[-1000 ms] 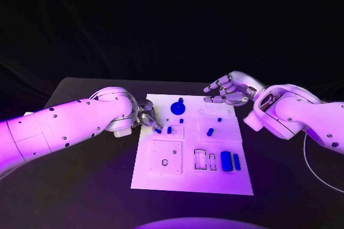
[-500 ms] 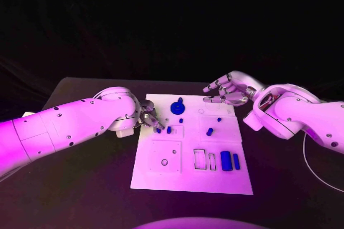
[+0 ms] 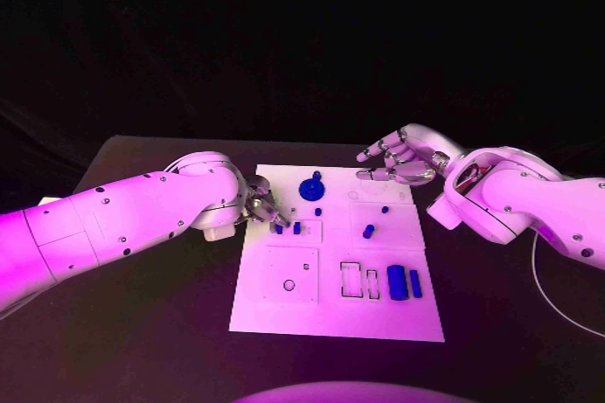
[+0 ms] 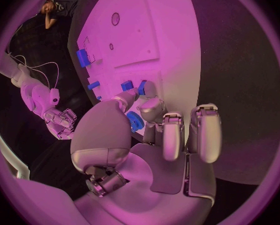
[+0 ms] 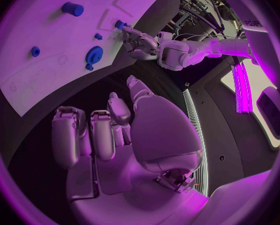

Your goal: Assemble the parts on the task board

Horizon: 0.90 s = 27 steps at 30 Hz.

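Note:
The white task board [image 3: 338, 320] lies mid-table. My left hand [image 3: 261, 206] is at its left edge, thumb and a finger above a small blue peg [image 3: 277, 229] that stands on the board; the left wrist view shows that peg [image 4: 141, 87] near a fingertip [image 4: 149, 91]. A second peg [image 3: 297, 229] stands just beside it. A blue gear [image 3: 311, 190] lies further back. My right hand [image 3: 401, 163] hovers over the far right corner, fingers apart and holding nothing. Other blue parts: a peg [image 3: 370, 232] and two long pieces [image 3: 397, 282] at the right.
A small white box [image 3: 217, 232] is part of my left wrist, next to the board's left edge. A square inset plate [image 3: 291, 278] and narrow slots [image 3: 353, 281] occupy the board's near half. A thin cable [image 3: 539, 272] curves at the right.
My left arm has shifted slightly; its fingertips stay at the same peg. The right hand has not moved.

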Each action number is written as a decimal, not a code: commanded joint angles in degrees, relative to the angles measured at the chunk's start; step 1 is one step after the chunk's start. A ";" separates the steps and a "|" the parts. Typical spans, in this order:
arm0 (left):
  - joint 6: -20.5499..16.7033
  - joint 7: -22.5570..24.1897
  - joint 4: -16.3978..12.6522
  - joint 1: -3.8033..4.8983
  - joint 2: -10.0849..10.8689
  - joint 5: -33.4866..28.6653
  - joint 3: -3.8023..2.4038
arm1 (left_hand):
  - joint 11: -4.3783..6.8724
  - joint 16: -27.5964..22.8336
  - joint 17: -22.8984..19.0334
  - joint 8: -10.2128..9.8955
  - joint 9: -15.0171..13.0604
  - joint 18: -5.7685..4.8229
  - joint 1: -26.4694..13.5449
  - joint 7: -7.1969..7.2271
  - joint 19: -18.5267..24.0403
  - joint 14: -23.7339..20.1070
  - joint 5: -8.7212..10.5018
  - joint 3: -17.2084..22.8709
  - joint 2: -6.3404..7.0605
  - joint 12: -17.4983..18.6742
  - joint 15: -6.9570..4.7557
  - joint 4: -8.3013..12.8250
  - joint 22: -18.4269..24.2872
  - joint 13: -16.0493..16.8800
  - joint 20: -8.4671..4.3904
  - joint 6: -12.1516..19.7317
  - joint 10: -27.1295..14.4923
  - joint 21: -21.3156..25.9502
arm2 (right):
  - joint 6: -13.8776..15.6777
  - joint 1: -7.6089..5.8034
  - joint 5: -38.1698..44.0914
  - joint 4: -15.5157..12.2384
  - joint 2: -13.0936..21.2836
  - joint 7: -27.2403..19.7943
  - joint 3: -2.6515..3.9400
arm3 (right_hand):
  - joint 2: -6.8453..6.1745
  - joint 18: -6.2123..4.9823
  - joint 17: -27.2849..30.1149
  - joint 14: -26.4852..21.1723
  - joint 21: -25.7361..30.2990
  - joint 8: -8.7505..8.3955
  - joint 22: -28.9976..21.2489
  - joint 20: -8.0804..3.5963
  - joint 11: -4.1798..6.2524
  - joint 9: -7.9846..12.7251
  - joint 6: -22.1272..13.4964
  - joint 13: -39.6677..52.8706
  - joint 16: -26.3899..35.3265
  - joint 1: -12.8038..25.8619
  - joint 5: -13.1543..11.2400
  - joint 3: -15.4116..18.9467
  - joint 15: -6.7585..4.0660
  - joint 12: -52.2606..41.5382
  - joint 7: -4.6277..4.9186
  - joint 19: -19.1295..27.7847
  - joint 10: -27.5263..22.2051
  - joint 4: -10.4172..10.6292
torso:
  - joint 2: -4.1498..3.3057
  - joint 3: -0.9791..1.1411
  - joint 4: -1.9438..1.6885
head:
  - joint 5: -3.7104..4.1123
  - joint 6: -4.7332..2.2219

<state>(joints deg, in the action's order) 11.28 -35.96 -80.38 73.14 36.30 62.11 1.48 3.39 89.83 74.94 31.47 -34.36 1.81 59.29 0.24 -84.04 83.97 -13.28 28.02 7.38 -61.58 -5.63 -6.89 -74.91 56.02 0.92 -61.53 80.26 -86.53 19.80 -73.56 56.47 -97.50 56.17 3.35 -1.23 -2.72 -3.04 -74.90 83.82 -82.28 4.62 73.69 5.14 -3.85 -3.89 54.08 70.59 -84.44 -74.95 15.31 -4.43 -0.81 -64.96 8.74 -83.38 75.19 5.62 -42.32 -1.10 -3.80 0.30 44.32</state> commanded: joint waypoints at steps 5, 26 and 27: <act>0.85 -1.56 0.28 -0.31 0.01 -0.13 0.21 | -0.03 0.17 15.06 -0.17 0.16 -0.94 -3.69 -0.55 -4.45 6.03 0.45 -5.31 1.10 -0.32 -0.37 -2.32 -12.34 0.14 -0.52 -0.68 0.48 -0.61 | -0.55 0.03 0.26 -0.06 -0.03 -0.60 0.00 | 0.18 -0.34 -4.67 3.84 0.20 0.31 -0.07 0.00 0.15 -0.05 0.14 -0.10 0.24 0.14 0.36 0.47 0.04 -0.17 0.05 0.59 -0.22 0.02 | 0.02 -0.05 -0.01 | 0.01 -0.05; -16.17 6.48 -1.08 -0.02 2.79 -8.04 -0.39 | -0.84 0.17 15.06 -1.52 2.22 0.64 -1.95 -1.56 -1.67 6.03 5.71 -21.71 -1.40 5.06 -0.05 -9.37 -7.50 -5.26 -0.30 1.83 -3.34 5.11 | -0.54 0.05 0.26 0.10 -0.04 -0.56 -0.01 | 0.18 -0.34 -4.63 3.83 0.23 0.30 -0.11 0.00 0.15 -0.04 0.11 -0.10 0.28 0.26 0.47 0.61 0.04 -0.21 0.05 0.60 -0.21 0.13 | 0.03 -0.08 -0.03 | 0.34 -0.35; -17.35 7.95 -1.00 -0.01 2.90 -9.63 -0.39 | -1.20 0.09 14.95 -2.01 2.59 1.26 -1.80 -1.95 -0.47 5.99 5.66 -22.56 -1.54 8.65 0.16 -9.59 -5.44 -8.99 -0.16 2.83 -5.44 7.54 | -0.55 0.05 0.26 0.11 -0.03 -0.55 -0.01 | 0.18 -0.34 -4.63 3.83 0.23 0.30 -0.11 0.00 0.15 -0.04 0.11 -0.10 0.28 0.26 0.47 0.61 0.04 -0.21 0.05 0.60 -0.21 0.13 | 0.02 -0.07 -0.03 | 0.36 -0.38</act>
<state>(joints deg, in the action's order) -0.21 -33.22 -81.34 73.06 39.16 58.00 1.15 2.30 89.82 74.92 29.58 -31.87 2.47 57.27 -1.64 -84.04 83.97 -7.65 5.72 5.75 -53.65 -5.63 -16.36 -74.90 47.74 0.51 -58.95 75.20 -79.51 19.80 -73.56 56.47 -97.39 56.17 3.25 -1.23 -2.72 -3.05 -74.94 83.82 -82.28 4.62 73.63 5.14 -3.85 -3.90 54.09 70.54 -84.44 -74.95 15.65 -4.18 -0.81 -64.96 8.74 -82.96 75.19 5.86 -42.27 -1.18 -3.83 0.62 43.93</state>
